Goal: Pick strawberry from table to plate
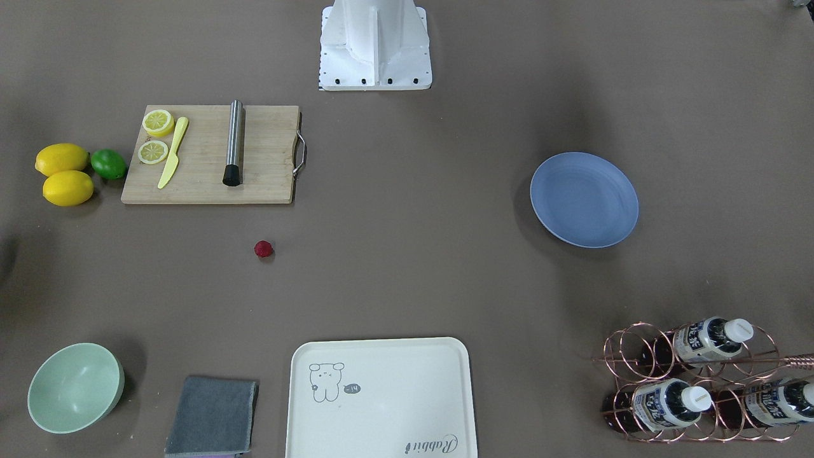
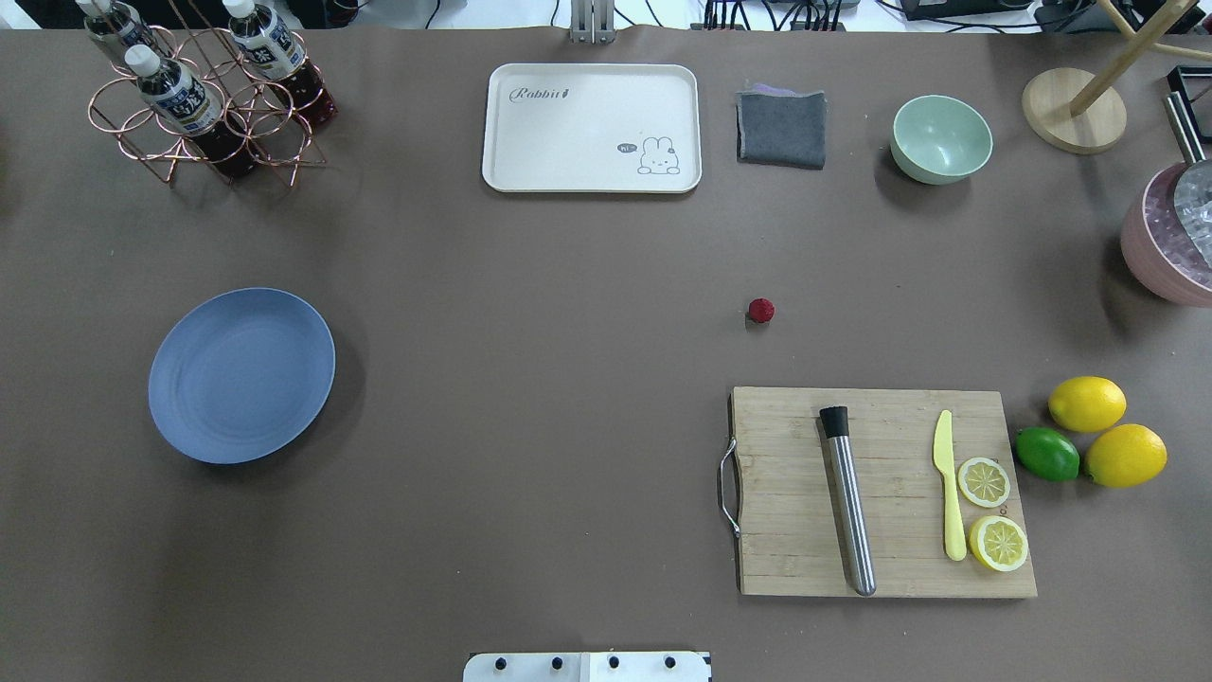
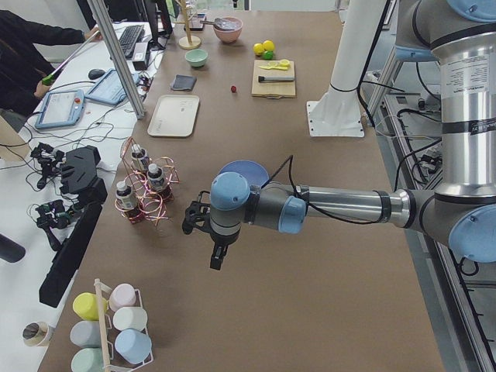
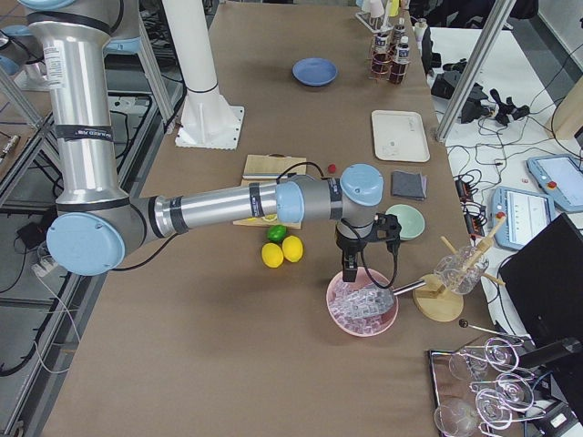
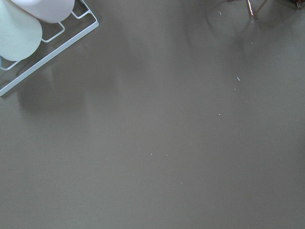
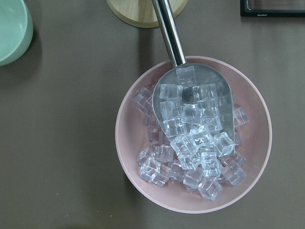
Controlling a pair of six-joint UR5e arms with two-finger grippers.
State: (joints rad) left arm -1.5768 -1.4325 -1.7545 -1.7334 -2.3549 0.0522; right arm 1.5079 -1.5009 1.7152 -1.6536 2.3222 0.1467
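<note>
The strawberry (image 2: 760, 310) (image 1: 263, 249) is a tiny dark-red berry lying alone on the brown table (image 2: 530, 332), just beyond the cutting board. The blue plate (image 2: 241, 375) (image 1: 584, 199) lies empty on the table's left half. Only the side views show the grippers. My left gripper (image 3: 219, 260) hangs past the plate, toward the table's left end, far from the berry. My right gripper (image 4: 349, 273) hangs over a pink bowl of ice (image 4: 362, 305). I cannot tell whether either is open or shut.
A wooden cutting board (image 2: 881, 493) holds a steel muddler, a yellow knife and lemon halves; two lemons and a lime (image 2: 1046, 453) lie beside it. A cream tray (image 2: 592, 128), grey cloth (image 2: 781, 128), green bowl (image 2: 940, 138) and bottle rack (image 2: 204, 99) line the far edge.
</note>
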